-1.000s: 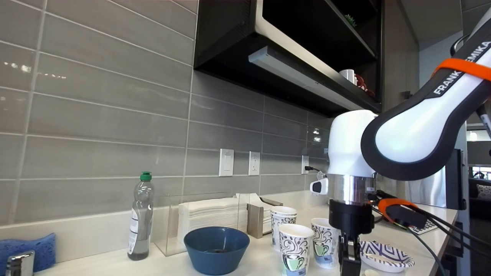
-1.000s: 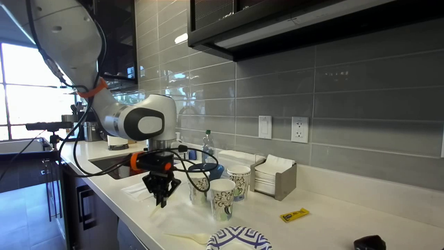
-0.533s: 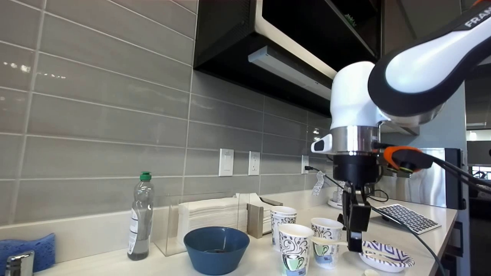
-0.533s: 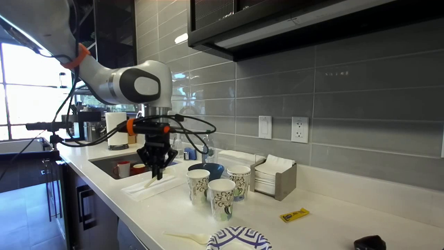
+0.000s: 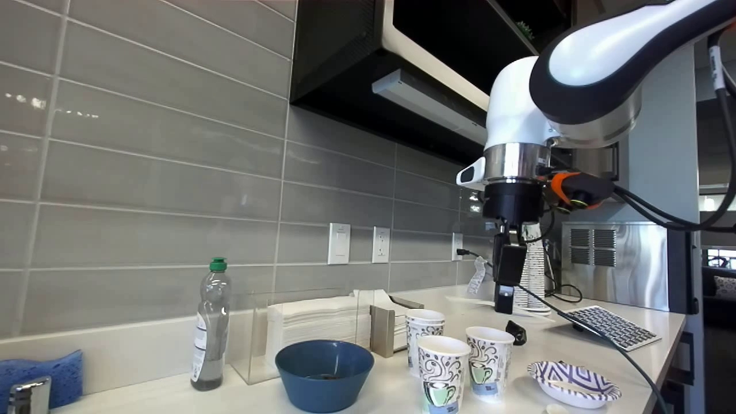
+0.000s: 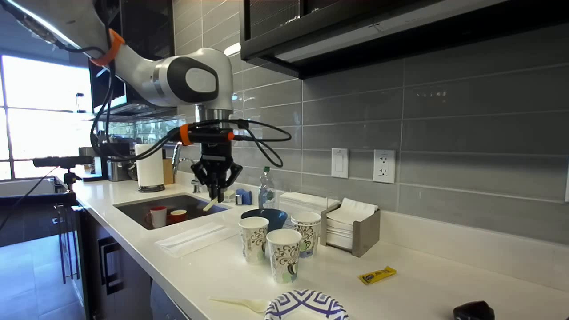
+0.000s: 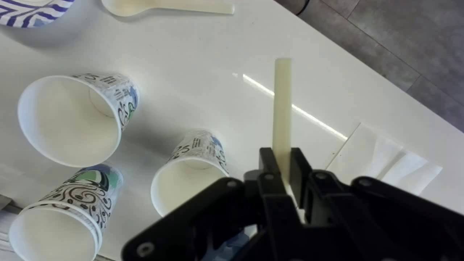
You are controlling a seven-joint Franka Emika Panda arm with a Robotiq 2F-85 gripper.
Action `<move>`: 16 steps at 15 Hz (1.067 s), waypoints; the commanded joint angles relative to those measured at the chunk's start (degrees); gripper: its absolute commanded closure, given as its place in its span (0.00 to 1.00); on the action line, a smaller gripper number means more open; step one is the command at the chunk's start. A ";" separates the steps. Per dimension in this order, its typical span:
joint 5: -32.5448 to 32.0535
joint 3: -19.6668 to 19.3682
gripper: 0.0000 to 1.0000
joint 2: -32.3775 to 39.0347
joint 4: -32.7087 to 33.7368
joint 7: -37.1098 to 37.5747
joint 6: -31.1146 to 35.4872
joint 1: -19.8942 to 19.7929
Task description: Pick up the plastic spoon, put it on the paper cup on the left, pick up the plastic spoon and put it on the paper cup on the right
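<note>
You've got the plastic spoon (image 7: 282,101) pinched in your claw (image 7: 284,161), high over the table (image 7: 203,69), paper cups (image 6: 284,260) standing below, a second spoon (image 6: 254,304) lying near the patterned plate (image 6: 306,297)!

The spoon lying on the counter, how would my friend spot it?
Find the white counter, then the plate with purple patterns. The pale spoon lies beside that plate. The other spoon is up in the gripper; this one rests on the counter.
</note>
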 commanded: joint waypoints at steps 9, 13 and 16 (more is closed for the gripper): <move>-0.37 -0.76 0.97 17.35 12.73 -2.17 1.23 -1.43; -1.01 -0.47 0.97 19.37 12.88 -0.89 4.23 -2.13; -2.49 -0.24 0.97 20.29 12.77 0.92 5.88 -2.54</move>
